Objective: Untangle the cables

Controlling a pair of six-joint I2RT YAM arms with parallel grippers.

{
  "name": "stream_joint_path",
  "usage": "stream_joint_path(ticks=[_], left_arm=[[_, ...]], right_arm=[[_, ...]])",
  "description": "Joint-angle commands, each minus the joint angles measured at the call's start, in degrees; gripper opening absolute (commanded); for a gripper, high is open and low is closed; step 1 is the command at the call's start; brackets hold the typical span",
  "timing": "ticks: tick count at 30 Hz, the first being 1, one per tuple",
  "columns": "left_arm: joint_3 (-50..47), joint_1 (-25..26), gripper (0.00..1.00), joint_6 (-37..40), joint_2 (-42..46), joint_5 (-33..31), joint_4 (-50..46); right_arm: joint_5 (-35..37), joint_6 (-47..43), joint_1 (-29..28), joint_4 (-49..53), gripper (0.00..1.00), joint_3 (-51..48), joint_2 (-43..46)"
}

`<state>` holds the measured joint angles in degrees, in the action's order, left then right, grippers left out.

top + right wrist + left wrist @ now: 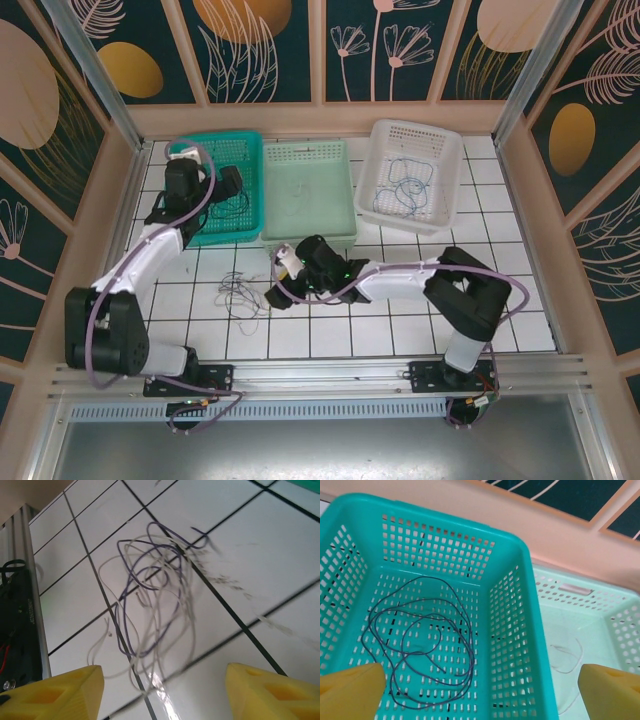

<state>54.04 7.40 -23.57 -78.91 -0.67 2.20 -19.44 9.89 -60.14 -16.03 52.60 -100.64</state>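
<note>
At the far left corner of the tabletop (pixel 400 330) the left claw (pixel 480 692) hangs released, fingers wide, over the teal basket (pixel 510 630), where a purple cable (pixel 422 642) lies coiled. Left of centre, towards the near edge, lies the tangle of purple and white cables (pixel 155 595). The right claw (pixel 162 690), also spread and grasping nothing, seems to hang just beside it.

Tangled cables (pixel 240 297) on table (pixel 400 330) before baskets (pixel 268 190)
</note>
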Motion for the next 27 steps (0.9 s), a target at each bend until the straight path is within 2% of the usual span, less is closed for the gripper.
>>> stream_joint_path(ticks=[1, 7, 11, 13, 20, 21, 27], left_arm=[[-3.9, -0.28, 0.99, -2.13, 5.47, -1.0, 1.27], [-7.25, -0.28, 0.98, -1.76, 10.79, -1.51, -0.35], [-8.65, -0.28, 0.99, -2.17, 12.66, -0.5, -0.11], [-9.4, -0.28, 0.98, -2.36, 13.4, -0.49, 0.26], [-10.89, -0.28, 0.99, -1.74, 15.23, -0.13, 0.05], [-11.12, -0.32, 0.98, -1.61, 15.49, 0.21, -0.06], [-13.58, -0.02, 0.95, -2.0, 17.59, 3.11, -0.01]], right_arm=[[-2.8, -0.24, -1.18, 1.62, 0.63, 4.32, -4.14], [-2.52, 0.96, -1.92, 1.44, 0.6, 6.49, -7.06], [-1.65, 0.85, -1.92, 3.54, 0.54, 8.76, -9.47], [-1.66, 0.99, -1.97, 3.68, 0.48, 9.65, -10.14], [2.22, 1.83, -2.29, 2.33, 0.03, 7.27, -5.81], [3.15, 1.67, -2.29, 2.46, 0.0, 6.56, -4.25], [7.7, -1.8, -2.26, 8.47, 0.0, 4.88, 4.74]])
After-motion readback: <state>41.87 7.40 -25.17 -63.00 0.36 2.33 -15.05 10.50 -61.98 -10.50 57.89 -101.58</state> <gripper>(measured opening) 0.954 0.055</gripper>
